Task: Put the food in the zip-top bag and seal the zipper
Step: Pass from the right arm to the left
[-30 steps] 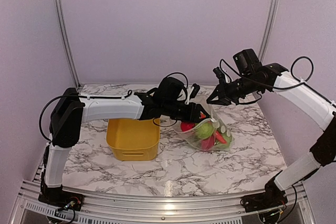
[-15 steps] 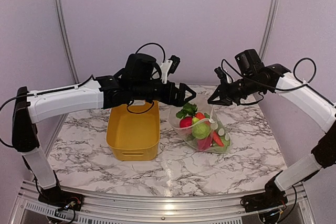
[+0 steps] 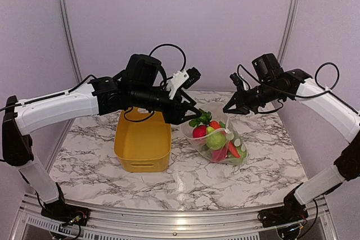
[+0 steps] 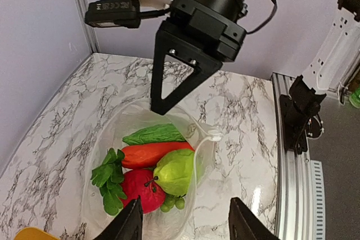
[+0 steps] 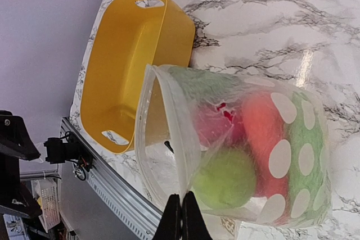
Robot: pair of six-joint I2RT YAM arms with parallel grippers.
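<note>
The clear dotted zip-top bag [image 3: 225,144] stands on the marble table with its mouth open and facing up. Inside lie a red apple [image 4: 140,189], a green apple [image 4: 177,171], a carrot [image 4: 152,154], a cucumber [image 4: 154,134], grapes [image 4: 171,202] and green leaves [image 4: 109,181]. My right gripper [image 3: 228,107] is shut on the bag's mouth edge with its zipper strip [image 5: 174,139] and holds it up. The right gripper also shows in its own wrist view [image 5: 181,217]. My left gripper [image 3: 194,114] is open and empty, just above the bag's mouth [image 4: 185,223].
The yellow bin [image 3: 142,141] stands left of the bag, a small gap apart from it, with no food visible inside; it also shows in the right wrist view [image 5: 129,66]. The table's aluminium rail [image 3: 180,214] runs along the near edge. Purple walls stand behind and at both sides.
My left gripper came out of the bag's mouth, rose up and left, then dropped a little toward the bag. The right gripper and the bag stayed put.
</note>
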